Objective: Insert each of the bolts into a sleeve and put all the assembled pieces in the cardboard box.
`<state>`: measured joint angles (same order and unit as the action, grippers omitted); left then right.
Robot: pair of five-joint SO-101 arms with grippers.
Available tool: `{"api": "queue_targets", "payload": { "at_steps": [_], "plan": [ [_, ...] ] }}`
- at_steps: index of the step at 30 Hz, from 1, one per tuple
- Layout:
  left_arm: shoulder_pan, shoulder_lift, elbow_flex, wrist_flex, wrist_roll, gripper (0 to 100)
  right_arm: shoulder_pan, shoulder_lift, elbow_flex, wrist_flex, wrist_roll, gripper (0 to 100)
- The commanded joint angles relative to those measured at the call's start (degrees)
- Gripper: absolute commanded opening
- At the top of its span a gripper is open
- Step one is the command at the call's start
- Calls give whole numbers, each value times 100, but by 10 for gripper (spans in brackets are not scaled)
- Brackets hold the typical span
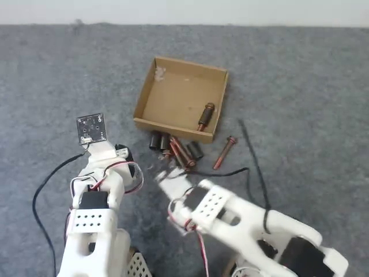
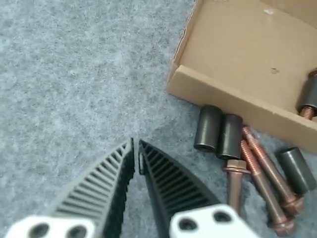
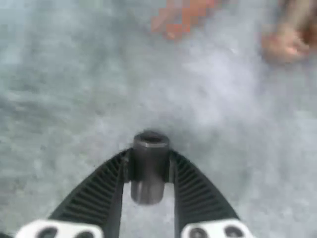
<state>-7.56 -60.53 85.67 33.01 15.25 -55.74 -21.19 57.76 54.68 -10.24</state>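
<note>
We look down on a grey carpet (image 1: 300, 75) where two white arms sit side by side. The right gripper (image 3: 148, 157) pinches a dark sleeve (image 3: 148, 173) between its ribbed fingers (image 3: 99, 198). The sleeve stands upright between the pads, its open end poking past the fingertips, above bare carpet. In the high view this gripper (image 1: 167, 176) sits just short of the heap of loose parts in front of the cardboard box (image 1: 173, 98). The left gripper (image 2: 136, 145) has its fingers pressed together with nothing between them, and its tips point at bare carpet, off to one side of the box's near corner (image 2: 173, 84). A pair of sleeves (image 2: 218, 131) lies side by side, touching the box's near wall from outside. Three copper-coloured bolts (image 2: 260, 173) lie bunched just beside them, with a third sleeve (image 2: 296, 170) on their far side. Inside the box, against its right wall, rests one assembled bolt and sleeve (image 1: 206, 115). A lone bolt (image 1: 225, 152) lies apart on the carpet to the right of the heap, near a black cable (image 1: 253, 167).
</note>
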Motion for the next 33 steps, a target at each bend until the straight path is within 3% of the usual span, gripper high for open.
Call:
{"api": "queue_targets", "payload": {
  "at_steps": [1, 9, 14, 21, 29, 33],
  "plan": [
    [-26, -79, -22, -123, -44, 12, 673, -716, -123, 251, 123, 6],
    [-26, -79, -22, -123, -35, 12, 1930, -1516, -114, 180, 123, 6],
    [-26, -79, -22, -114, -35, 12, 2167, -1780, 132, -365, 114, 7],
    [-26, -79, -22, -123, -35, 12, 2158, -2149, 1301, -2360, 97, 7],
    [9, -79, -31, -132, -35, 12, 2158, -3081, 2189, -3837, 88, 7],
    [9, -79, -31, -132, -26, 12, 2167, -3231, 2813, -5481, 88, 7]
  ]
}}
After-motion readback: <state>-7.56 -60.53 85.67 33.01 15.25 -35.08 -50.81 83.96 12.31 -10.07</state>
